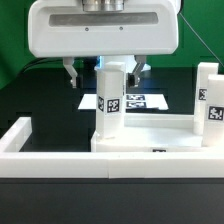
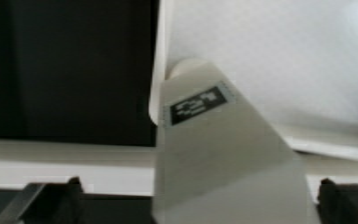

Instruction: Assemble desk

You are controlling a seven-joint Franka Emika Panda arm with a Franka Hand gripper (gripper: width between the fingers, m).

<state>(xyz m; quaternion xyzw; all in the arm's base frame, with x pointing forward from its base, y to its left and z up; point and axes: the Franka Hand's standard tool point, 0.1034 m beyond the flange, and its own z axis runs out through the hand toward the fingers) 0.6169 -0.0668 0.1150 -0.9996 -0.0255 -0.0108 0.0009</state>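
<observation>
A white square leg post (image 1: 110,100) with a black-white tag stands upright on the left corner of the white tabletop slab (image 1: 160,132). Two more tagged leg posts stand at the slab's right end. My gripper (image 1: 104,75) hangs over the first post, open. Its dark fingertips (image 1: 72,76) straddle the post's top with a gap on each side. In the wrist view the tagged leg post (image 2: 220,150) runs up between the two fingers (image 2: 51,202) of the gripper (image 2: 197,205), touching neither. The pale tabletop (image 2: 274,50) lies beyond it.
A long low white border wall (image 1: 80,165) runs along the front and turns back at the exterior view's left (image 1: 18,135). The marker board (image 1: 142,100) lies flat on the black table behind the first post.
</observation>
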